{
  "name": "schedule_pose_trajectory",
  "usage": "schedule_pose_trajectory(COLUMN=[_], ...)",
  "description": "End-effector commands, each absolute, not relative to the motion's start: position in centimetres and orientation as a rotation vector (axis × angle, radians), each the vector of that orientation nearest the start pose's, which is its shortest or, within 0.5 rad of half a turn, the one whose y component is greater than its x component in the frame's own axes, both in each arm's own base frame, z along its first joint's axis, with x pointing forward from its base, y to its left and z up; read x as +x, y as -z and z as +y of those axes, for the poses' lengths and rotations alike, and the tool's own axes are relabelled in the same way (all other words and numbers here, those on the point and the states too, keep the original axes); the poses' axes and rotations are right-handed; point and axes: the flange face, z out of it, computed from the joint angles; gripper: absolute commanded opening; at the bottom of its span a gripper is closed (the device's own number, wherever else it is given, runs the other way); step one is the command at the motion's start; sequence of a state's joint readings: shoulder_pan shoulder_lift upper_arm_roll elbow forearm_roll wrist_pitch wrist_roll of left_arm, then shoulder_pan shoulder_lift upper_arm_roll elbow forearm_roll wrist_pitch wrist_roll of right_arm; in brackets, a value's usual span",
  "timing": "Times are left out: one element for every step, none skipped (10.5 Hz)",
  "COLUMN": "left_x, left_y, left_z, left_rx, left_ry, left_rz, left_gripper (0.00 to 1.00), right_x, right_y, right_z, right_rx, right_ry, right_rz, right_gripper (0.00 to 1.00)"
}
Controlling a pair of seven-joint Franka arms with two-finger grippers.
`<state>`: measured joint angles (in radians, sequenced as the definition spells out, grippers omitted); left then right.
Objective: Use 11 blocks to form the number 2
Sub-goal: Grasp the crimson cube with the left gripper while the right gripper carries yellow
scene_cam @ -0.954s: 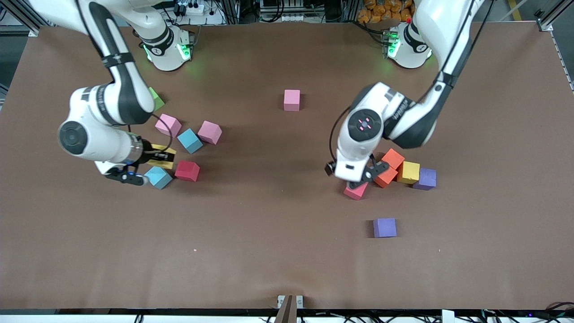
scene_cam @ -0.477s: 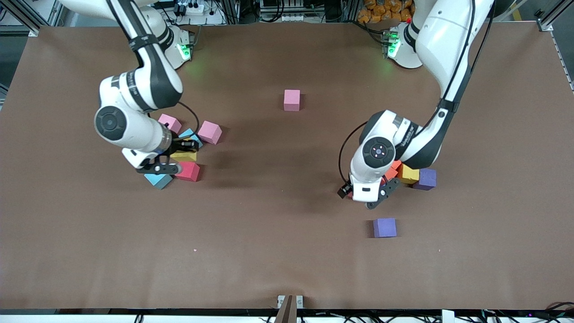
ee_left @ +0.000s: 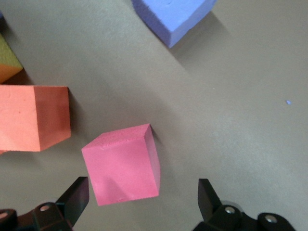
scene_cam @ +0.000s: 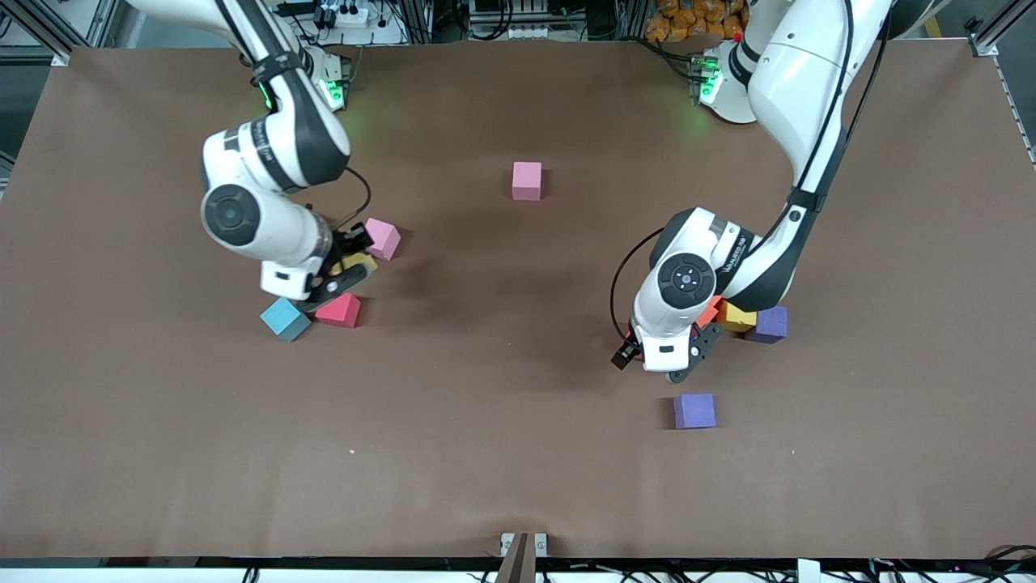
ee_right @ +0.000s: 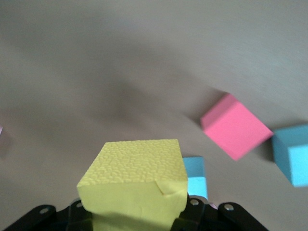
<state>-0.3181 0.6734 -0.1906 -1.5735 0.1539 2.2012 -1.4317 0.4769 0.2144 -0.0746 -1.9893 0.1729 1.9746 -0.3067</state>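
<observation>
Brown surface [scene_cam: 518, 470]: centre and camera-side half bare, lone pink cube [scene_cam: 526, 180] at 12 o'clock, purple cube [scene_cam: 694, 410] toward 5. Right gripper [scene_cam: 344, 274] pinches yellow cube [ee_right: 134, 180] above the 9 o'clock cluster. Left gripper [scene_cam: 684, 356] spread over pink cube [ee_left: 122, 163], 3 o'clock cluster.

A broad brown table [scene_cam: 518, 470] fills nearly the whole view, its matte surface evenly lit with soft shadows. Along its upper edge stand aluminium frame posts [scene_cam: 32, 20], a white power strip [scene_cam: 344, 14], tangled black cables and an orange-netted bundle [scene_cam: 696, 18]
</observation>
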Motion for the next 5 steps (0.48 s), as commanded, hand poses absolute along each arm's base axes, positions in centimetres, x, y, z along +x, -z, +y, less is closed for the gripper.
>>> schedule_pose_trajectory(left_x=[62.0, 61.8, 61.7, 61.7, 61.6], left_y=[-24.4, -24.1, -23.7, -23.4, -22.8], left_z=[-31.7, -31.5, -31.4, -31.3, -31.3], left_rx=[-2.771, -2.76, -2.755, -2.752, -2.746], left_ry=[-0.015, -0.022, -0.029, -0.032, -0.042], left_rz=[-1.416, -1.421, -1.421, -1.422, -1.419], left_gripper=[1.0, 1.0, 1.0, 1.0, 1.0], right_x=[47.8, 45.5, 43.8, 41.8, 39.8], right_y=[-34.8, -34.2, -33.8, -34.1, -34.7], right_z=[28.8, 31.4, 33.1, 34.2, 35.5], right_rx=[-2.769, -2.71, -2.63, -2.562, -2.506], right_ry=[-0.355, -0.378, -0.383, -0.387, -0.375], right_rz=[-1.168, -1.317, -1.495, -1.61, -1.702], right_gripper=[0.34, 0.35, 0.35, 0.35, 0.35])
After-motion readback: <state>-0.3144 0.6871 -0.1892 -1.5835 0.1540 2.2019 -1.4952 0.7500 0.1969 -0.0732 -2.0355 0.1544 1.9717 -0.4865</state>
